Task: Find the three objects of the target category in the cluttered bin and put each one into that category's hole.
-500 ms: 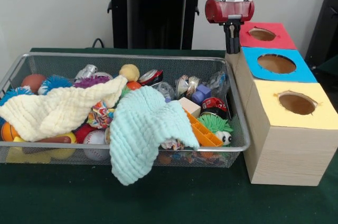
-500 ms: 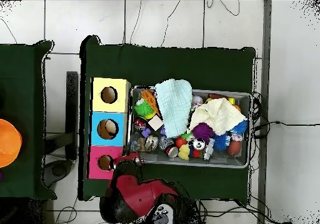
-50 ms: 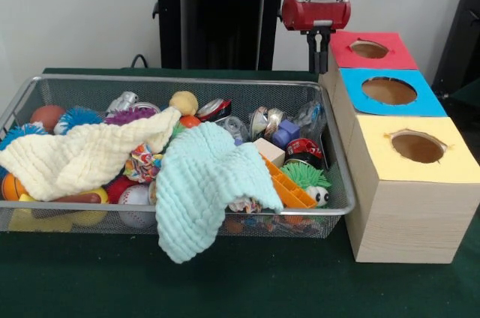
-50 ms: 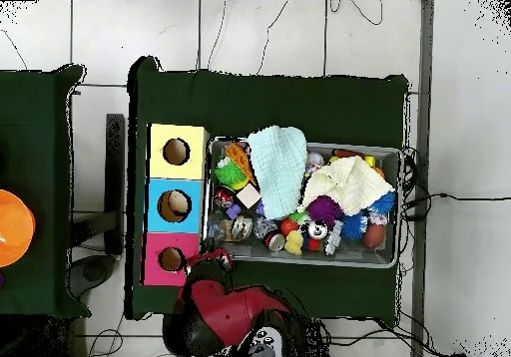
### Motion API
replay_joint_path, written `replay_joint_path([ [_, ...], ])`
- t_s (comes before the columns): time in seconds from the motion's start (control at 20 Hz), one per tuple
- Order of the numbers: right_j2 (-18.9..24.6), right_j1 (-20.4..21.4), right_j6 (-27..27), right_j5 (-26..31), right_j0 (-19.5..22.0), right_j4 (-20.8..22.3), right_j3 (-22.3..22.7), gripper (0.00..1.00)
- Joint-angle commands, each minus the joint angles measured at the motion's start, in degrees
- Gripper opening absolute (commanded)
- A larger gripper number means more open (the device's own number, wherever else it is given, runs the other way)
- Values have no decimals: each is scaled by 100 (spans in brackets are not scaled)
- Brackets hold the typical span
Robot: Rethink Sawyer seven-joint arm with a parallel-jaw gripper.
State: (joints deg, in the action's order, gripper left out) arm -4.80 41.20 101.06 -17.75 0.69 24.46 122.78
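Note:
A wire bin (image 3: 180,79) (image 4: 393,154) holds a jumble of toys, half covered by a mint cloth (image 3: 199,183) (image 4: 277,164) and a cream cloth (image 3: 82,154) (image 4: 347,183). Among the toys I see a yellow ball (image 3: 184,102), a purple spiky ball (image 3: 129,115), a green fuzzy toy (image 3: 304,175) and a baseball (image 3: 135,196). Beside the bin stand three boxes with a red hole (image 3: 370,49) (image 4: 172,259), a blue hole (image 3: 389,91) (image 4: 177,205) and a yellow hole (image 3: 417,147) (image 4: 177,152). My gripper (image 3: 319,52) (image 4: 210,260) hangs shut and empty, between the bin's far corner and the red box.
The mint cloth droops over the bin's near rim onto the green table cover (image 3: 90,273). Something pale lies inside the blue hole in the overhead view. An orange object (image 4: 12,226) sits on a separate green table at the left edge.
My gripper has shifted a little away from the red box toward the bin. The bin's contents look the same.

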Motion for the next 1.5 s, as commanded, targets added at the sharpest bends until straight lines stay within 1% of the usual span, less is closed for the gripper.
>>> replay_joint_path([
  [0.05, 234, -234, 338, 350, 75, 368, -380, 0],
  [0.3, 459, -392, 264, 428, 459, 694, -627, 0],
  [0.4, 522, -518, 336, 319, 517, 753, -669, 0],
  [0.5, 495, -618, 374, 199, 484, 762, -749, 0],
  [0.85, 640, -655, 335, 380, 629, 899, -924, 0],
  [1.2, 687, -686, 392, 338, 647, 932, -934, 0],
  [1.25, 661, -695, 399, 321, 617, 922, -947, 100],
  [1.5, 586, -733, 415, 251, 555, 873, -981, 100],
])
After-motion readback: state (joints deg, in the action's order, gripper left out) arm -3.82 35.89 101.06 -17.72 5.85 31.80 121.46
